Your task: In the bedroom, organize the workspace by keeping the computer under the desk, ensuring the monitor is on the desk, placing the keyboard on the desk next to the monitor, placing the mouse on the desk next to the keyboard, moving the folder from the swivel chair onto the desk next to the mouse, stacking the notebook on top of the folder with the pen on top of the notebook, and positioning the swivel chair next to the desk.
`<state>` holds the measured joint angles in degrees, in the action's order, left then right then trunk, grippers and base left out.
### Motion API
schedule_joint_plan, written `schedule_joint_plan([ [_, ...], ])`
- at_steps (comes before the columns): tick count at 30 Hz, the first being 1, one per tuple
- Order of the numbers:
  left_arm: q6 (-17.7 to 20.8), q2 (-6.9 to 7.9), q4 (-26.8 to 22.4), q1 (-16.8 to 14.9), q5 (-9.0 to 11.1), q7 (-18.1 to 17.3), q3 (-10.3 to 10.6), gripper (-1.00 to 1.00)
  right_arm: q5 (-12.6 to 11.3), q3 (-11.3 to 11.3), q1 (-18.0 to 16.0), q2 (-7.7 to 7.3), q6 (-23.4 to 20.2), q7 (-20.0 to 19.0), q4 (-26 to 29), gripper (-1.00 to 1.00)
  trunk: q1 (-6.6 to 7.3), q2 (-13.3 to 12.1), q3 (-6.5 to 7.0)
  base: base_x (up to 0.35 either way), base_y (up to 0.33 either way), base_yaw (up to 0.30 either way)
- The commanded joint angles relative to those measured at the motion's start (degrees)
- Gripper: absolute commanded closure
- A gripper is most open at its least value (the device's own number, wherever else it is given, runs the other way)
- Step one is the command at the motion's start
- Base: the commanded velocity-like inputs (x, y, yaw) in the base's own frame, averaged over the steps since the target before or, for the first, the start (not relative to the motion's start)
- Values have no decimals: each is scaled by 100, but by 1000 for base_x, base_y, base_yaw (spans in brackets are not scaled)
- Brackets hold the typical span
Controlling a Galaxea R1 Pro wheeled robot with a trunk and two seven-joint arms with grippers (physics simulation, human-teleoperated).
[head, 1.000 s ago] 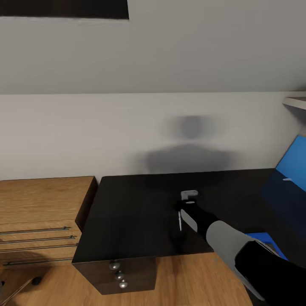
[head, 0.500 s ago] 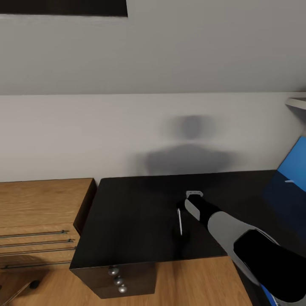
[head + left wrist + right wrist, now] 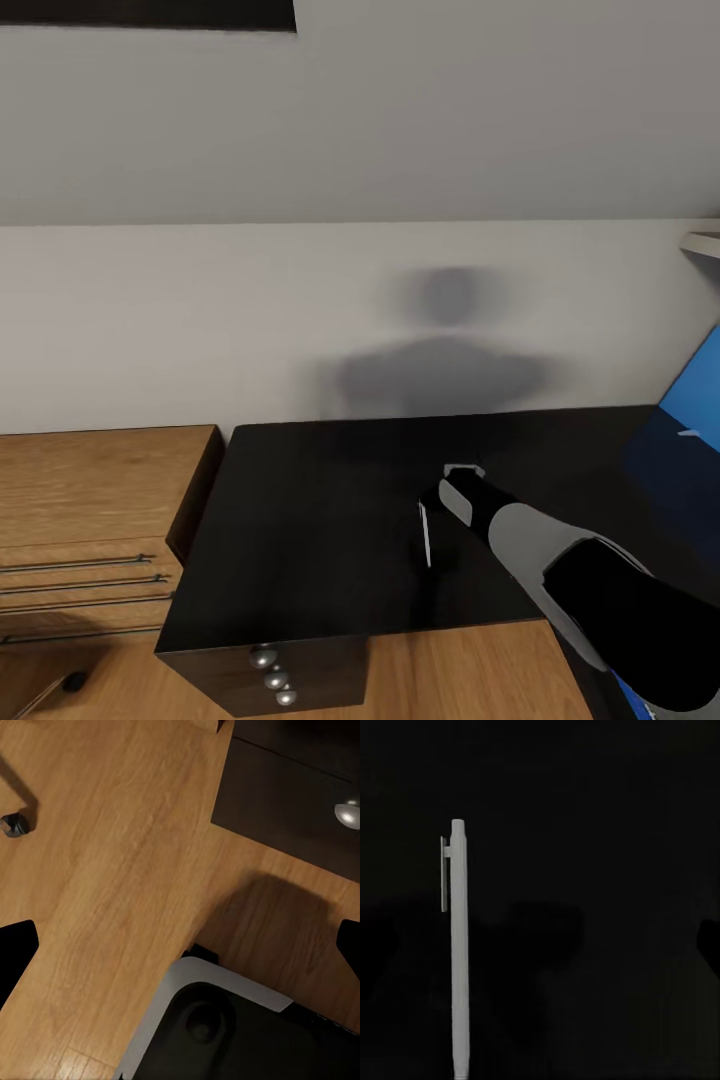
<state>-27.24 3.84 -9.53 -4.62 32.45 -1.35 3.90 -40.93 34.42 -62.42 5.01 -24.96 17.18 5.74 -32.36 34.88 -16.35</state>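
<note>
A thin light-grey pen (image 3: 426, 536) lies on the glossy black desk (image 3: 320, 520), near its front edge. My right gripper (image 3: 440, 512) hangs just above it, pointing down; the wrist hides the fingers in the head view. In the right wrist view the pen (image 3: 457, 952) lies on the black top between two faint dark fingertips (image 3: 709, 937) that stand wide apart, so the gripper is open and holds nothing. The blue folder (image 3: 700, 395) is cropped at the right edge. My left gripper (image 3: 180, 945) is open over the wood floor.
Low oak drawers (image 3: 90, 520) stand against the desk's left side. A black cabinet front with round silver knobs (image 3: 273, 681) sits under the desk. A chair castor (image 3: 72, 683) rests on the floor at lower left. The grey-white wall rises right behind the desk.
The head view has shifted a little, so the desk sits slightly lower and further left in it. My right wrist has edged to the right, baring more of the pen, which still lies on the desk.
</note>
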Motion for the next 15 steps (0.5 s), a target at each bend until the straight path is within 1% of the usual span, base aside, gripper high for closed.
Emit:
schedule_joint_plan([
  [1, -21, 3, 4, -4, 59, -14, 41, -100, -54, 45, -2, 49, -27, 13, -32, -100, -2, 7, -8, 4, 0, 0],
  [4, -22, 3, 4, -4, 60, -14, 41, -100, -53, 46, 2, 114, -31, -47, -69, -100, -2, 7, -8, 3, 0, 0],
  [6, -21, 3, 4, -4, 56, -14, 40, -100, -49, 49, 7, 201, -49, -166, -92, -100, -2, 7, -8, 1, 0, 0],
  [11, -21, 3, 4, -2, 56, -14, 40, -100, -35, 62, 14, 292, -136, -302, -100, -100, -2, 7, -8, 0, 0, 0],
  [15, -23, 3, 4, -3, 58, -14, 40, -100, -21, 71, 14, 410, -152, -338, -98, -100, -2, 7, -8, 0, 0, 0],
])
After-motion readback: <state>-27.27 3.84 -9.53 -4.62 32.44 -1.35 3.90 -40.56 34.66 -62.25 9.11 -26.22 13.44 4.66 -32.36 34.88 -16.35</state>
